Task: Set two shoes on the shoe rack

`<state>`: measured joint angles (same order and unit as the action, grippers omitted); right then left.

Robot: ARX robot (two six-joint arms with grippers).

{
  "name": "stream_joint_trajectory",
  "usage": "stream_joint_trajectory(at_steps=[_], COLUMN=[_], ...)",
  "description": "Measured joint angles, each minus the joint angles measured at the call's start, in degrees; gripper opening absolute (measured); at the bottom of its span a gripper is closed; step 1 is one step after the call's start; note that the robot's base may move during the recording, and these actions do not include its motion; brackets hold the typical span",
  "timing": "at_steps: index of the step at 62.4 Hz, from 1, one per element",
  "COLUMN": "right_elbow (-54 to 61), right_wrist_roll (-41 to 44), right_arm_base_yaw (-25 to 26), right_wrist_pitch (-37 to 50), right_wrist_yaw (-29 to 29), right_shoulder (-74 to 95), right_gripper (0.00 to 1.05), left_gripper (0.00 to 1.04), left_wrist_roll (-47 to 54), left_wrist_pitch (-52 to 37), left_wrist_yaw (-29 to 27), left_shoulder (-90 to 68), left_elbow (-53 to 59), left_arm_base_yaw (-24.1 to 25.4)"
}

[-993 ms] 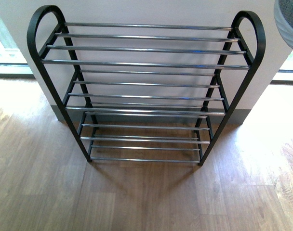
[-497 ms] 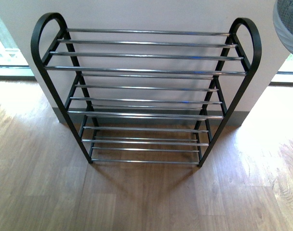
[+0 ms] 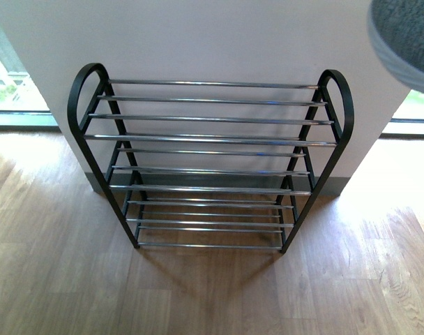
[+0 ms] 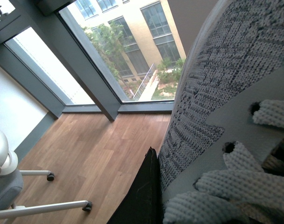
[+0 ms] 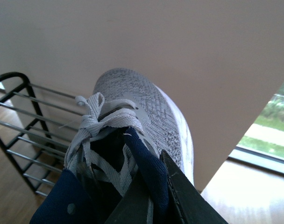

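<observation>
The shoe rack [image 3: 210, 140] stands against a white wall. The right gripper [image 5: 156, 189] pinches the navy collar of a grey sneaker [image 5: 142, 107], held higher than the rack and beyond its right end (toe toward the wall). One finger [image 4: 143, 200] of the left gripper [image 4: 155, 196] lies against a second sneaker [image 4: 216, 70]. I cannot tell its grip, nor where this shoe is relative to the rack.

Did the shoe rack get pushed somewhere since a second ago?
No. The shoe rack still stands against the same wall; both slid down the front view together, so the camera shifted.
</observation>
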<state>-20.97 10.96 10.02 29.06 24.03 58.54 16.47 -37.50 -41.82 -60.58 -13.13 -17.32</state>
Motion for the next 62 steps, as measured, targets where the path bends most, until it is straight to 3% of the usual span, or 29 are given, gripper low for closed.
stream_joint_trajectory(at_steps=[10, 34, 62], right_elbow=[-6.05, -29.09, -47.60], right_wrist_roll=[-8.02, -38.36, -53.55], right_arm_base_yaw=[-3.23, -14.01, -22.77], right_wrist_pitch=[-8.22, -21.66, -28.11], right_wrist_yaw=[-4.11, -17.88, -26.32], right_shoulder=[4.83, 27.80, 48.02], right_gripper=[0.01, 0.01, 0.01], left_gripper=[0.02, 0.02, 0.02], left_wrist_roll=[0.00, 0.02, 0.02], left_wrist_pitch=[0.00, 0.00, 0.00], left_wrist_yaw=[0.04, 0.04, 0.04], left_shoulder=[0.00, 0.00, 0.00], left_elbow=[0.00, 0.00, 0.00], left_arm_base_yaw=[0.00, 0.00, 0.00])
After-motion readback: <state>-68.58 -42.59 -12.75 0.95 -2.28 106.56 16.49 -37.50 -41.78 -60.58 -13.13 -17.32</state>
